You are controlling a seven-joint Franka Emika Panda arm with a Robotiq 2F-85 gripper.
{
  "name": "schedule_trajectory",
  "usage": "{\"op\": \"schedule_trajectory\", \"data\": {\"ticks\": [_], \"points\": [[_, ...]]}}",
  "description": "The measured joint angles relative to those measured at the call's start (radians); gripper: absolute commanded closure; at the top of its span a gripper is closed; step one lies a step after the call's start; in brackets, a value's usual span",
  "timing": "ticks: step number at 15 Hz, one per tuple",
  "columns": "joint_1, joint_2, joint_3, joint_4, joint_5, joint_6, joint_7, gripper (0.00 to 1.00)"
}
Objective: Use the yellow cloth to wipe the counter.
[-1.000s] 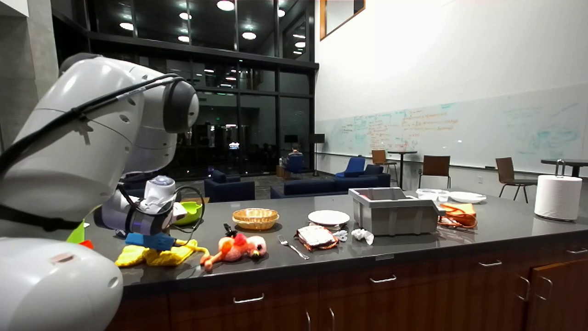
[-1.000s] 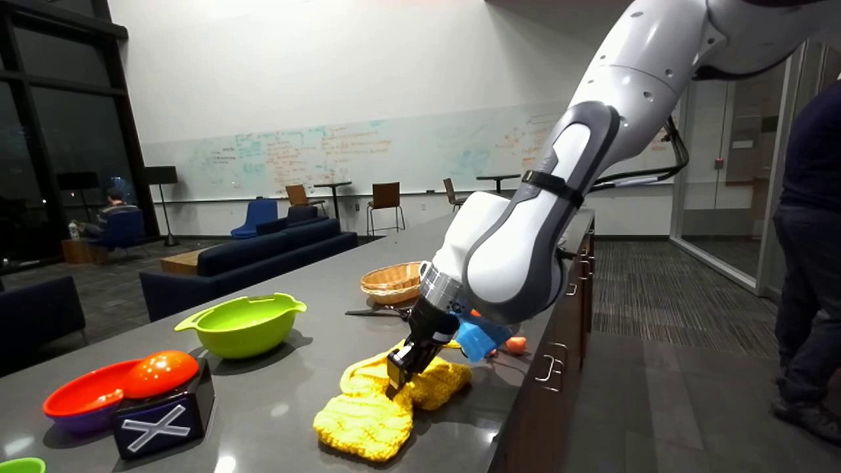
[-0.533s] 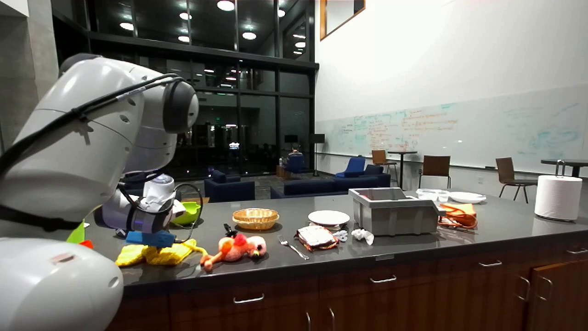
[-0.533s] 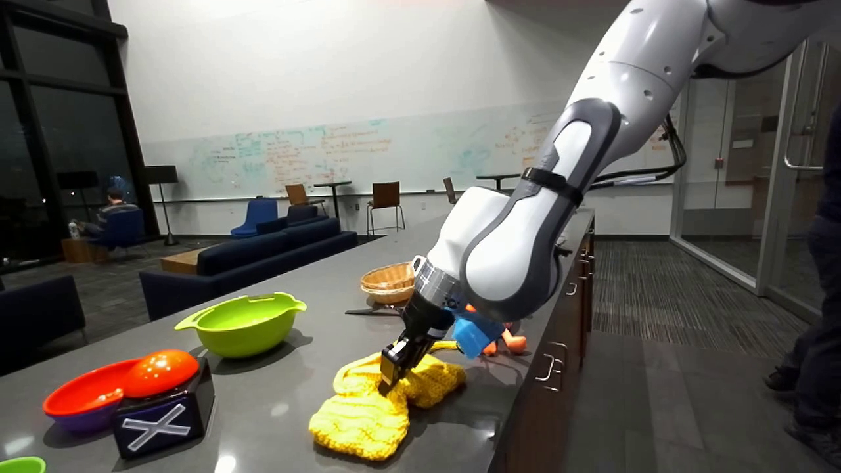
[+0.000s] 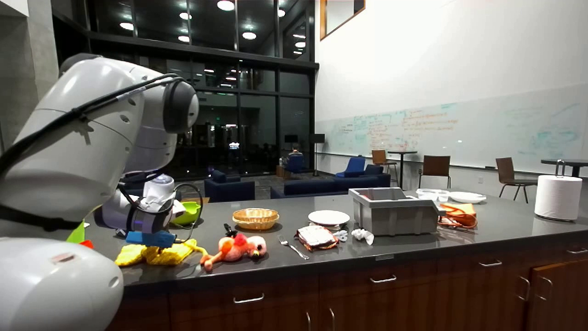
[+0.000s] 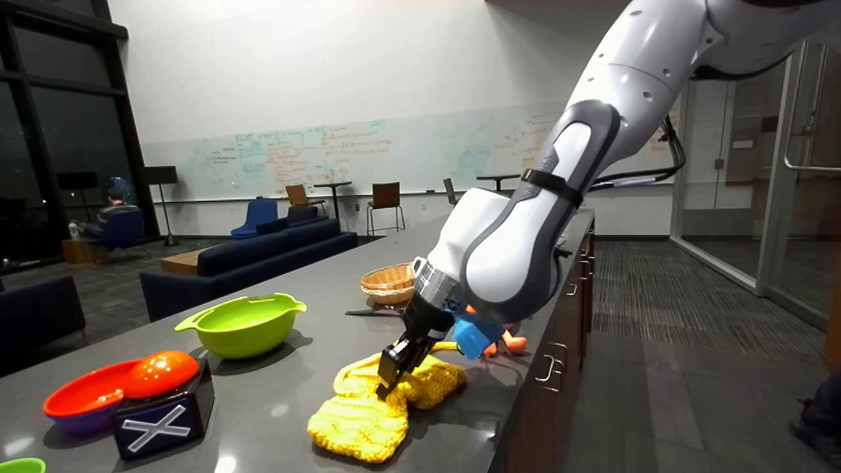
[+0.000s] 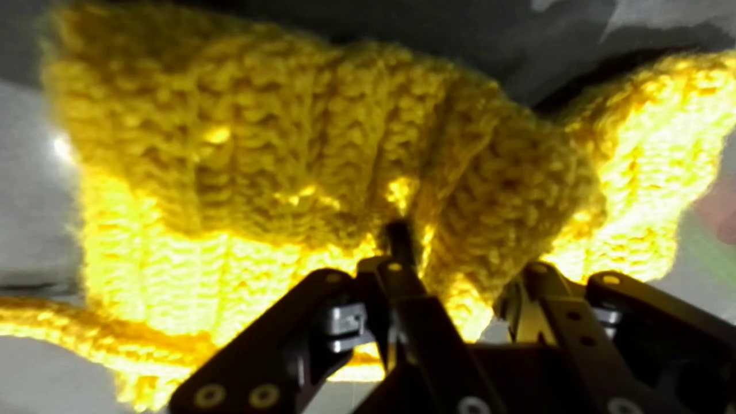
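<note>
The yellow cloth point(image 7: 322, 172) looks light and soft, probably best held by its bunched middle. The claw point(image 7: 454, 261) rests part open there.

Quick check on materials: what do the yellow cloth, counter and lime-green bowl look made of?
The yellow cloth: matte, thick knitted yarn, fibre uncertain; ribbed stitch rows show in the wrist view.
The counter: smooth, polished, perhaps stone or composite; bright reflections show on its dark grey top.
The lime-green bowl: probably plastic, slightly glossy; even colour, smooth wall, faint sheen.
</note>
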Motion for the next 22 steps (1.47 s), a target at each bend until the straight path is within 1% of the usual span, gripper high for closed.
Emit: {"op": "schedule_trajectory", "data": {"ticks": [17, 18, 19, 20, 22], "points": [[0.0, 0.0, 0.0, 0.0, 0.0, 0.0, 0.0, 0.64], [0.0, 0.0, 0.0, 0.0, 0.0, 0.0, 0.0, 0.39], [0.0, 0.0, 0.0, 0.0, 0.0, 0.0, 0.0, 0.38], [0.0, 0.0, 0.0, 0.0, 0.0, 0.0, 0.0, 0.34], [0.006, 0.0, -0.007, 0.0, 0.0, 0.0, 0.0, 0.21]]}}
